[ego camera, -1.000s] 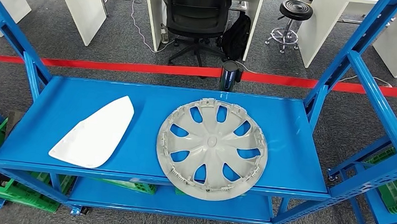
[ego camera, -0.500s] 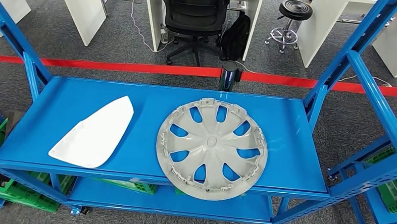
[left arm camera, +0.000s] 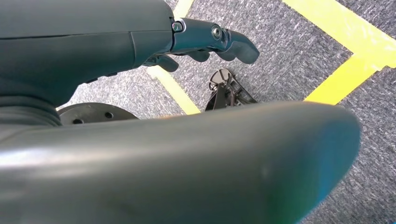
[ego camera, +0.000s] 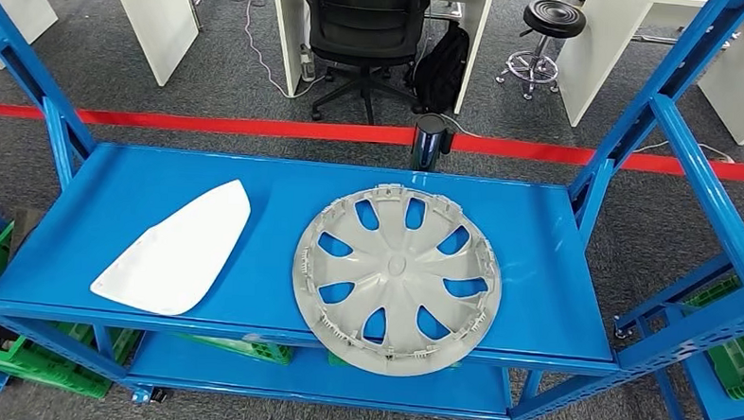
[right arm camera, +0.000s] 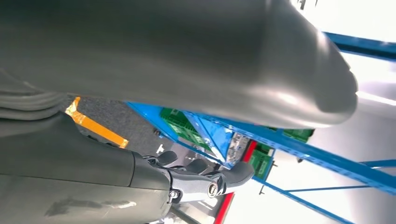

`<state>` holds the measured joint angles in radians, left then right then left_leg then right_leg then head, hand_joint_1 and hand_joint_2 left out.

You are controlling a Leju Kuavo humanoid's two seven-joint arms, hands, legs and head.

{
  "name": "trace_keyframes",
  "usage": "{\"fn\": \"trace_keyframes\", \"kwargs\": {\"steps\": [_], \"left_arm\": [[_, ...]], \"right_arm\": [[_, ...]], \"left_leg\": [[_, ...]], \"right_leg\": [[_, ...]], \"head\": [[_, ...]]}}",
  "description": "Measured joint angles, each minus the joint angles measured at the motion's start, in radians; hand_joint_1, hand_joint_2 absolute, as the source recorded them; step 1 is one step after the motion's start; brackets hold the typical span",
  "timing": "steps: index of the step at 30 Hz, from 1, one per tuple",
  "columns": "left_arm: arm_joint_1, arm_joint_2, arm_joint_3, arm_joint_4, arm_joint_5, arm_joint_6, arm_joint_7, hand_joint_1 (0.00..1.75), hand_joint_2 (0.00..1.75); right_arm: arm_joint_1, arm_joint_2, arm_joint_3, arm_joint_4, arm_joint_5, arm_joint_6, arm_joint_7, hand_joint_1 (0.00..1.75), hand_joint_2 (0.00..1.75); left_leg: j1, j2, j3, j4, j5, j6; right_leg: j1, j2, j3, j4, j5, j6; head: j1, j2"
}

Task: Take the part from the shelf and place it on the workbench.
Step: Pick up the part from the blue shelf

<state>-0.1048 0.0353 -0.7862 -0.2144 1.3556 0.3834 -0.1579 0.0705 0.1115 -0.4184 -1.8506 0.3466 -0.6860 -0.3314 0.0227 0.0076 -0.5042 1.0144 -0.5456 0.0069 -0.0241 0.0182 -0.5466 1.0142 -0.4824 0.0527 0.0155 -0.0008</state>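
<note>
A grey wheel cover lies flat on the blue shelf, its near rim jutting slightly over the shelf's front edge. A white, roughly triangular panel lies to its left on the same shelf. My left hand hangs over the grey carpet, fingers apart, holding nothing. My right hand also holds nothing, its fingers loosely extended, with the blue rack beyond it.
Blue uprights frame the shelf on both sides. Green crates sit on the lower level. Behind the rack run a red floor line, a black office chair, a stool and white desks. Yellow floor tape crosses the carpet.
</note>
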Motion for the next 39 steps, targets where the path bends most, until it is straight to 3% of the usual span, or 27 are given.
{"fn": "trace_keyframes", "kwargs": {"steps": [12, 26, 33, 39], "left_arm": [[0.000, -0.003, 0.000, 0.000, 0.001, -0.004, -0.002, 0.00, 0.00], [-0.001, -0.004, -0.011, 0.001, -0.001, -0.016, -0.002, 0.00, 0.00], [-0.001, -0.004, -0.021, 0.002, -0.008, -0.020, -0.001, 0.00, 0.00], [-0.002, 0.000, -0.019, 0.003, 0.044, -0.021, -0.016, 0.00, 0.00]], "right_arm": [[0.004, -0.018, 0.160, -0.109, 0.223, 0.000, 0.099, 0.00, 0.00], [-0.041, -0.174, 0.432, -0.166, 0.319, 0.000, 0.310, 0.00, 0.00], [-0.096, -0.277, 0.560, -0.173, 0.282, 0.016, 0.403, 0.00, 0.00], [-0.177, -0.373, 0.663, -0.186, 0.055, 0.159, 0.462, 0.00, 0.00]], "left_leg": [[0.000, 0.000, 0.000, 0.000, 0.000, 0.000], [0.000, 0.000, -0.001, 0.000, 0.000, 0.000], [0.000, 0.001, -0.001, 0.000, 0.000, 0.000], [-0.001, 0.028, 0.006, -0.001, -0.005, -0.004]], "right_leg": [[0.000, 0.000, 0.000, 0.000, 0.000, 0.000], [0.000, -0.001, 0.000, 0.000, 0.000, 0.000], [0.000, 0.000, 0.000, 0.001, 0.000, 0.000], [-0.001, 0.025, -0.003, 0.001, 0.004, -0.003]], "head": [[-0.001, 0.000], [0.001, 0.000], [0.002, 0.000], [0.004, 0.000]]}}
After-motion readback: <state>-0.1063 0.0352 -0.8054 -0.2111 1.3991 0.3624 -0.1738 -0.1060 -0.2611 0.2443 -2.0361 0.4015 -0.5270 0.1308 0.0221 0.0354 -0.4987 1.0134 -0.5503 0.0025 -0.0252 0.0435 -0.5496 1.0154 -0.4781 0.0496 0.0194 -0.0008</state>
